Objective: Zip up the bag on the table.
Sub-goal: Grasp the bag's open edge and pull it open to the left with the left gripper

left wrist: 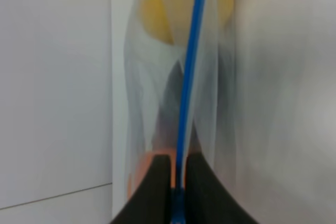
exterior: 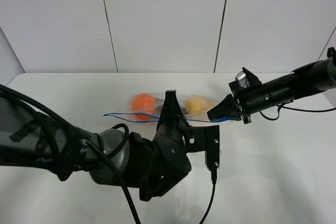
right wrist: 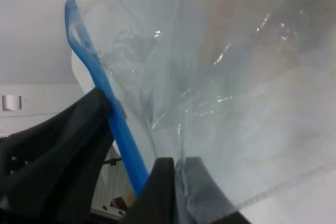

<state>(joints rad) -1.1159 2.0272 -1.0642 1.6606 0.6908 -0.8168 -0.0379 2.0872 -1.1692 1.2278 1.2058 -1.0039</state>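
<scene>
Two grippers clamped on bag (exterior: 147, 106), toward table's (exterior: 273, 171) far edge: left gripper (left wrist: 178, 182) pinches zipper strip (left wrist: 189, 77) mid-length, presumably to slide; right gripper (exterior: 216, 115) anchors its end taut.

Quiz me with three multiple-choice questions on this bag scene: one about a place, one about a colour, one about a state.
1. Where does the left gripper grip the bag? A its far left end; B mid-length, between the orange fruit and the yellow fruit; C nowhere.
2. The zipper strip is: A red; B green; C blue.
3. The right gripper is: A shut on the bag's end; B open, holding nothing; C out of view.
Answers: 1 B, the high view shows it between the fruits. 2 C, the left wrist view shows blue. 3 A, its fingers pinch plastic in the right wrist view.
</scene>
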